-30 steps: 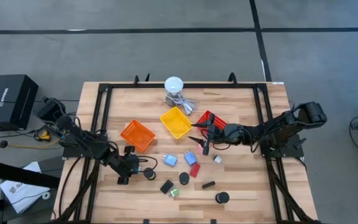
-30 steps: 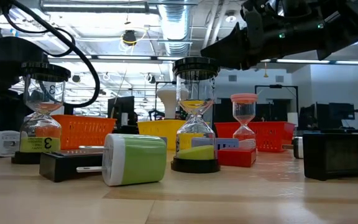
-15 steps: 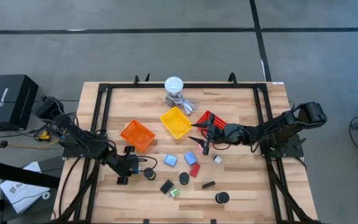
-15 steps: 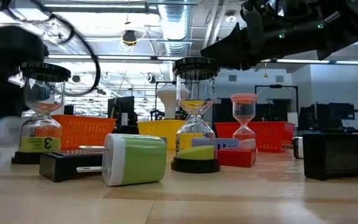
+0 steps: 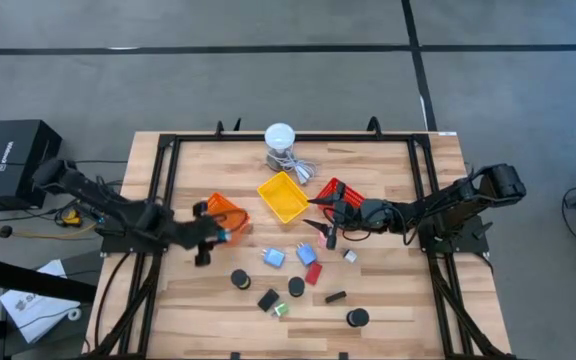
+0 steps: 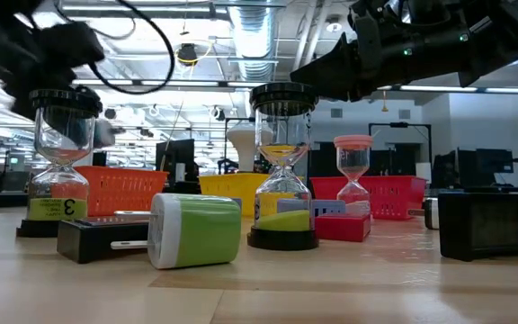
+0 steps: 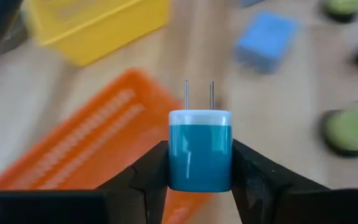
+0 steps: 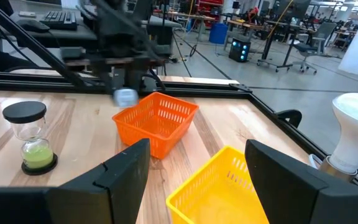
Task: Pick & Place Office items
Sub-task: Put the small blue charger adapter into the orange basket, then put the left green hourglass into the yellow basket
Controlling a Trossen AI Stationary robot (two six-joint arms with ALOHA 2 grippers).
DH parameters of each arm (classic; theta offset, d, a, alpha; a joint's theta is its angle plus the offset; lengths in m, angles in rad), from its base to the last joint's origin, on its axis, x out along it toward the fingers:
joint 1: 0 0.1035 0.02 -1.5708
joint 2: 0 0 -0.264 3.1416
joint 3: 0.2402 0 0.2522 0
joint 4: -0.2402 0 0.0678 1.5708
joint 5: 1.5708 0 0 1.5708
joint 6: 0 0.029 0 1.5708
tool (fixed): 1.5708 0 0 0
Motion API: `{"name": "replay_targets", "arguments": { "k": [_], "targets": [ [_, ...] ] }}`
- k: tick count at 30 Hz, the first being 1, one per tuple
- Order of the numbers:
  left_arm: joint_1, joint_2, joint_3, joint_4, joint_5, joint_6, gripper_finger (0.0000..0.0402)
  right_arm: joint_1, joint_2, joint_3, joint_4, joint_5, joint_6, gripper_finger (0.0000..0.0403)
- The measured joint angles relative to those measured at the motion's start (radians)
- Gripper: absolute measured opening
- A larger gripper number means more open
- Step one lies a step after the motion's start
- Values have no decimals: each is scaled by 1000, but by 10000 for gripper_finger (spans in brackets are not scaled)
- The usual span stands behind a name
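A wooden table held three mesh baskets in a row: an orange basket, a yellow basket and a red basket. The orange basket served as the landmark.

From above, the left gripper hung over the near edge of the orange basket, and what it carried showed only as a blue speck. The left wrist view alone made it plain: a teal wall charger with a white top and two metal prongs was pinched between the two dark fingers, which were closed partway onto its sides, with the orange basket below.

The right gripper hovered well to the right of the orange basket, beside the red one. Its wrist view showed the fingers spread wide with nothing between them, facing the orange basket.

The overhead view showed the small items only as discs and blocks, scattered on the table in front of and to the right of the orange basket. The low view revealed several as sand timers: one with a black top, one pink, and one labelled 3. A light-blue block lay just right of the orange basket.
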Motion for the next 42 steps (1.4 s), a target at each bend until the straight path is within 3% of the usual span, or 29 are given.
{"name": "replay_targets", "arguments": {
  "k": [3, 8, 16, 22, 33, 42],
  "targets": [
    [117, -1, -1, -34, 14, 44, 128, -3, 0, 0, 0, 0, 0, 255],
    [285, 47, -10, -48, 130, 61, 143, -18, 0, 0, 0, 0, 0, 255],
    [412, 98, -10, -65, 173, 102, 145, -37, 0, 0, -4, 0, 0, 255],
    [422, 101, -10, -64, 204, 107, 157, -39, 0, 0, -8, 0, 0, 255],
    [398, 70, 23, -67, 203, 177, 242, -39, 0, 0, -8, -1, 9, 255],
    [293, -3, 77, 35, 238, 183, 234, -39, 9, -1, -36, -3, 55, 255]
  ]
}}
